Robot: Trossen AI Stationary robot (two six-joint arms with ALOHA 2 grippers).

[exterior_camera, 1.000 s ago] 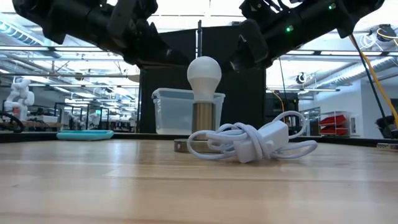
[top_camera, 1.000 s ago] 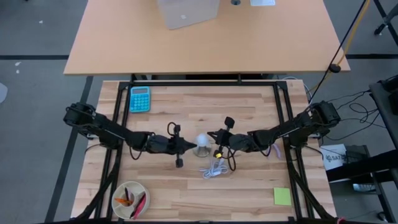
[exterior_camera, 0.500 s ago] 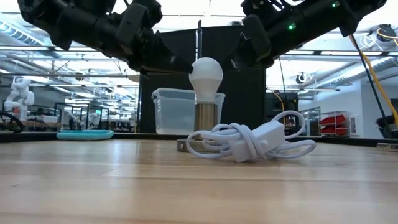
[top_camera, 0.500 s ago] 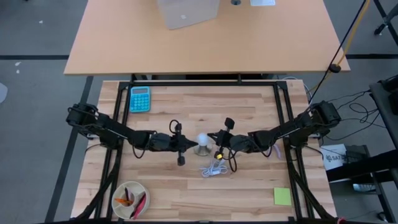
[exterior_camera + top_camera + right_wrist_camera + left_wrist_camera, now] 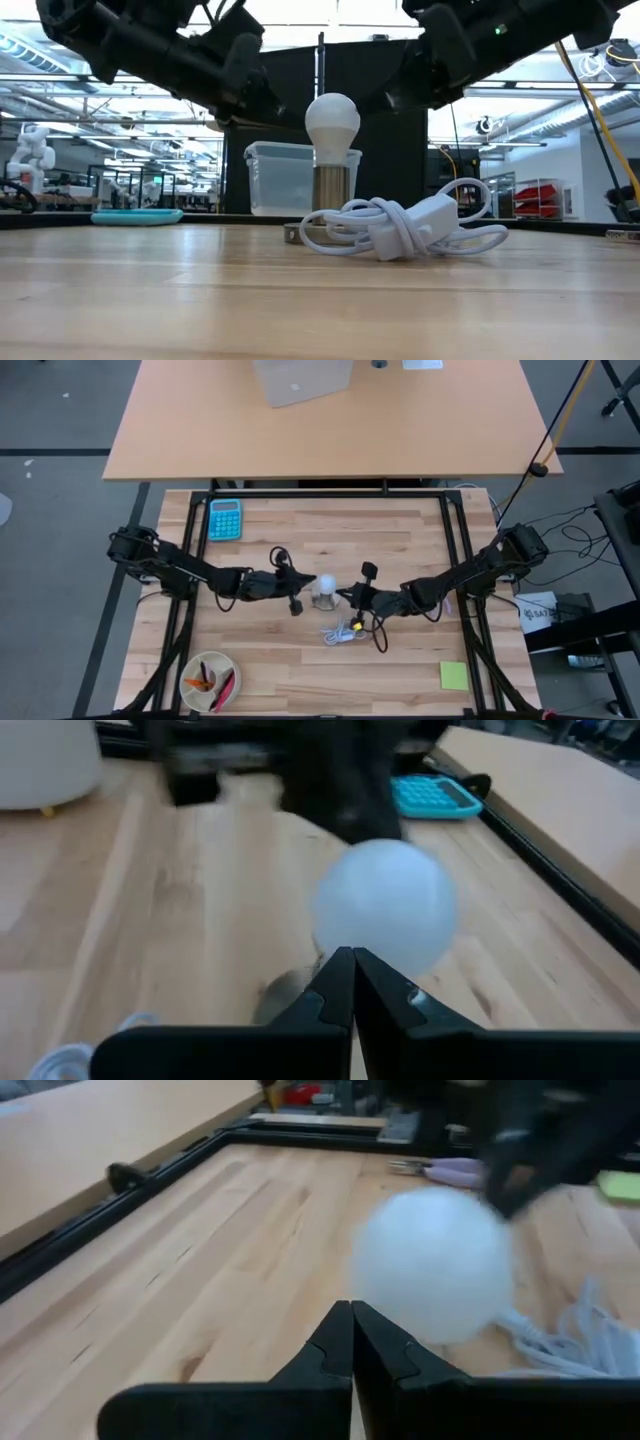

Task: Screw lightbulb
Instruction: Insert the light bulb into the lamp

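Observation:
The white lightbulb (image 5: 325, 586) stands upright in a brass socket (image 5: 332, 186) at the table's middle. In the low view its globe (image 5: 332, 119) shows between the two arms. My left gripper (image 5: 304, 589) is shut, and its tips are close to the globe's left side (image 5: 432, 1266). My right gripper (image 5: 349, 595) is shut too, and its tips are close to the globe's right side (image 5: 385, 915). A white coiled cable (image 5: 343, 630) lies on the table just in front of the socket. My left gripper has its shut fingertips (image 5: 352, 1315) level at the globe's left side; I cannot tell whether they touch it. My right gripper has its shut fingertips (image 5: 352, 960) level at the globe's lower right side; whether they touch it cannot be told either.
A teal calculator (image 5: 224, 518) lies at the far left. A bowl with pens (image 5: 209, 681) sits at the near left, a yellow-green note (image 5: 453, 675) at the near right. Black frame rails (image 5: 330, 493) border the table. A clear box (image 5: 280, 178) stands behind.
My left gripper has swung a little toward the far edge, rolling slightly, and stays beside the bulb. My right gripper has swung toward the near edge, along the bulb's right side. Both have stayed shut. The bulb stands upright in its socket as before.

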